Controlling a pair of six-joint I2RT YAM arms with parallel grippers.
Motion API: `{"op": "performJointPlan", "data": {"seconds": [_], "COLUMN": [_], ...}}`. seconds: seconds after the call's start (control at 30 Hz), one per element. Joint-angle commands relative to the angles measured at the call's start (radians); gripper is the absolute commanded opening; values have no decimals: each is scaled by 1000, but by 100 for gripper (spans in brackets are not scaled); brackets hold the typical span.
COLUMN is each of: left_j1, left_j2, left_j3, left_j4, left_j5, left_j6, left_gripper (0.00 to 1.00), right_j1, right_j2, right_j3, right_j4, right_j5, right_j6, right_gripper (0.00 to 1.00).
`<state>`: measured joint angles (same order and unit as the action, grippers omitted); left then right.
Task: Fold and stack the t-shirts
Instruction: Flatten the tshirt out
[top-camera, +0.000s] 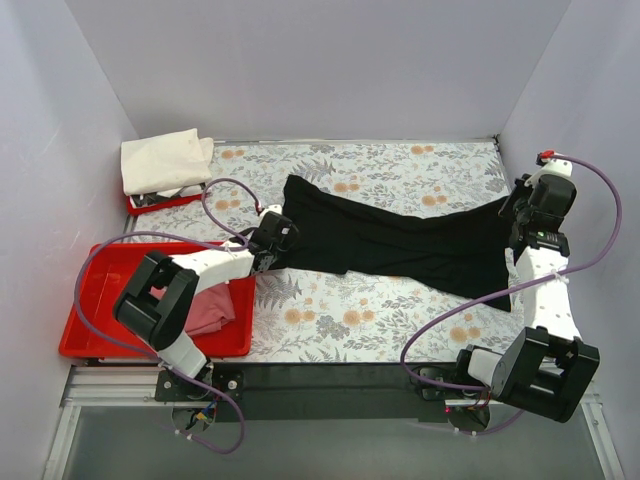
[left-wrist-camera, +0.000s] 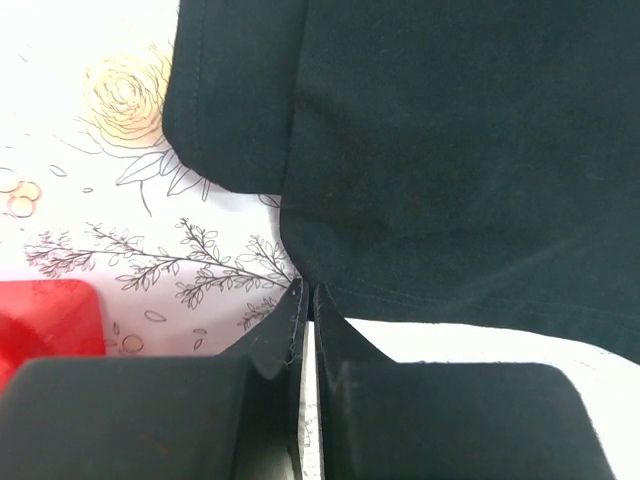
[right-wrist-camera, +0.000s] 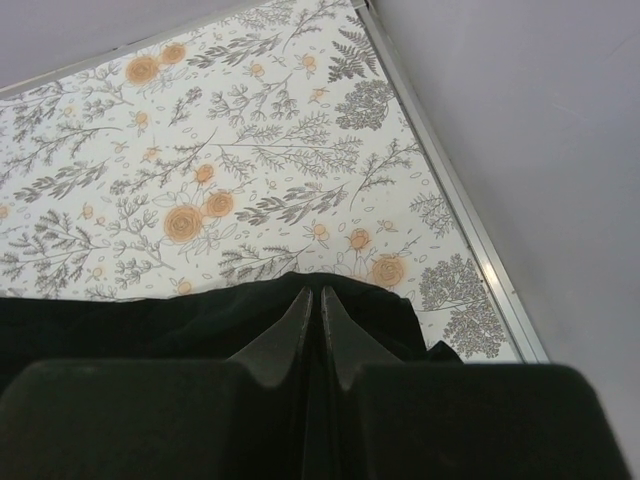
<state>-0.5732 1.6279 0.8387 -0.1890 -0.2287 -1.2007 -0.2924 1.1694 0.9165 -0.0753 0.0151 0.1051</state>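
The black t-shirt (top-camera: 400, 240), spread across the floral surface (top-camera: 340, 310), is pinched at both ends by the left hand (left-wrist-camera: 305, 310) & right hand (right-wrist-camera: 312, 305), both closed on it, so it should be pulled taut evenly, w/o jerks.

Floral table (top-camera: 400, 170): black tee (top-camera: 400, 245), 2 red trays (top-camera: 100, 290)

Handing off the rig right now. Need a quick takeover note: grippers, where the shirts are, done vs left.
Left gripper: shut on the left edge of the black t-shirt.
Right gripper: shut on the same shirt's right end.
The black shirt is spread across the table between them, not yet folded.
Cream-white t-shirt: looks folded, on the small red tray, far left.
Pink t-shirt: bunched in the large red tray, unfolded.
Left to do: fold black, fold pink, stack all three.
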Motion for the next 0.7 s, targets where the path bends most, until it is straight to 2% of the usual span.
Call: {"op": "performJointPlan", "data": {"seconds": [0.0,0.1,0.2,0.33,0.43,0.6,0.67], "left_j1": [4,3,32,159,242,322,328], "left_j2": [-111,-187,-256,-307,-335,-350,-335], "left_j3": [75,149,221,284,280,237,231], "left_j4": [-10,-20,-24,-32,-36,-29,-32], "left_j5": [-18,-40,-95,-49,-66,-112,-116], "left_j6": [21,42,73,93,93,93,95], "left_gripper": [0,0,0,0,0,0,0], "right_j1": [-5,2,44,143,252,291,291], "right_j2": [-36,-27,4,55,105,182,200], "right_j3": [-28,-48,-47,-27,-8,21,24], "right_j4": [51,54,55,54,51,23,8], "right_j5": [-55,-124,-129,-78,-20,68,115], "right_j6": [11,31,33,24,18,16,15], "right_gripper": [1,1,1,1,1,1,16]}}
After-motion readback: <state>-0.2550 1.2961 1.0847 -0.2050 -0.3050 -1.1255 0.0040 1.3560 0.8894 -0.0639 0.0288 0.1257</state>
